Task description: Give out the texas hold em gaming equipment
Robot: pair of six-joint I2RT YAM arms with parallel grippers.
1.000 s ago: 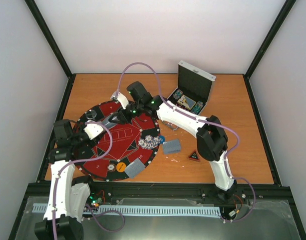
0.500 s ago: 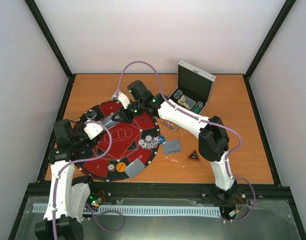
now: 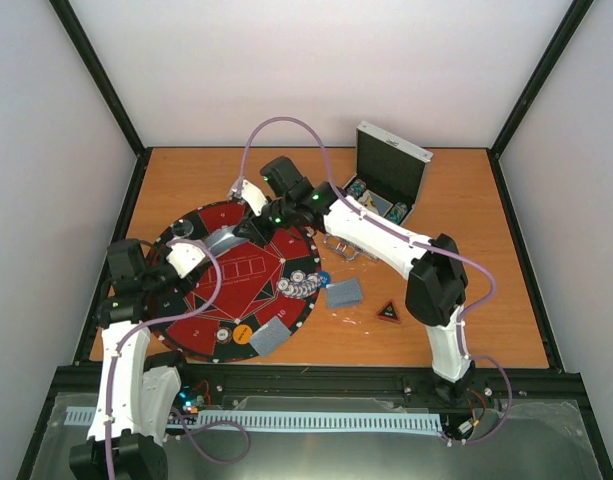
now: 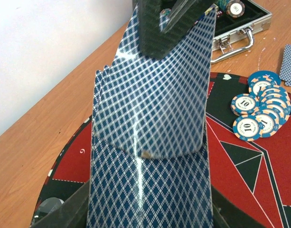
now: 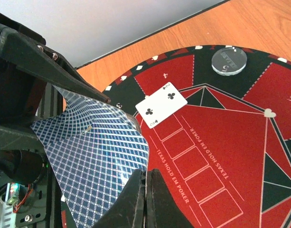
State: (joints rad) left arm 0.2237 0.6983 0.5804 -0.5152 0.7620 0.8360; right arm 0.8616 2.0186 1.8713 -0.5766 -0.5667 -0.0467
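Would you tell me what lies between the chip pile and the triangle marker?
A face-down card stack lies there, as the top view shows.

Robot lab, blk-framed white walls [image 3: 316,60]

My fanned cards [image 4: 150,142] fill the left wrist view, hiding nearly all of my left fingers [image 4: 64,214]; the case [image 4: 259,20] runs off the top edge.

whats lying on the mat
A face-up two of clubs, a clear disc, a chip pile and a card stack on its near rim lie on the mat. The cards held above hide the patch beneath them.
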